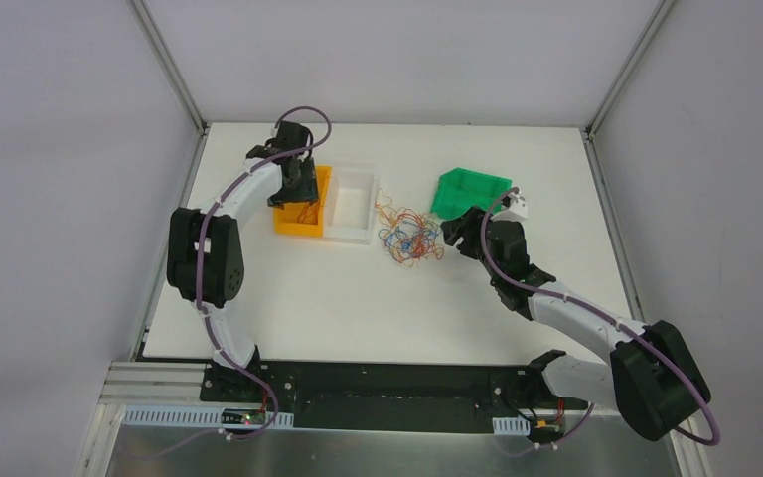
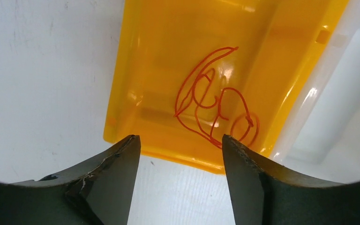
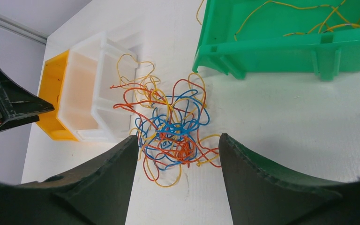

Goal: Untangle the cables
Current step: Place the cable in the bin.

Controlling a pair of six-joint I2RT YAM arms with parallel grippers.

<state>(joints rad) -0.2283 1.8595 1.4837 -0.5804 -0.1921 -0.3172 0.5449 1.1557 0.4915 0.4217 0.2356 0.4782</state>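
Worktop (image 1: 378, 298) of white colour carries three bins and the cables. At the far left stands an orange bin (image 1: 293, 223) (image 2: 122, 70), and the left end effector (image 1: 301, 184) (image 2: 179, 140) hangs over it. Its two fingers (image 2: 117, 173) stand well apart and hold nothing; the gap between them is free. On the floor of the orange bin lies one red cable (image 2: 214, 101), curled in several small loops, apart from the fingers.

Touching the orange bin on its right side is a white bin (image 1: 350, 237) (image 3: 86, 93). Just beside it to the right lies the clump of cables (image 1: 412, 234) (image 3: 173, 126), a loose knot of orange, red, blue and yellow strands on the bare worktop. A few thin loops on its left side reach to the wall of the white bin.

Right of the clump is the right end effector (image 1: 454, 231) (image 3: 178, 138), pointing at it. Its fingers (image 3: 262, 187) are spread wide and grip nothing. In the right wrist view the clump shows in the gap between them; I cannot tell if they touch it.

Behind this end effector stands a green bin (image 1: 472, 194) (image 3: 281, 47), turned at an angle to the other two bins. Thin yellow strands (image 3: 337, 27) lie inside it.
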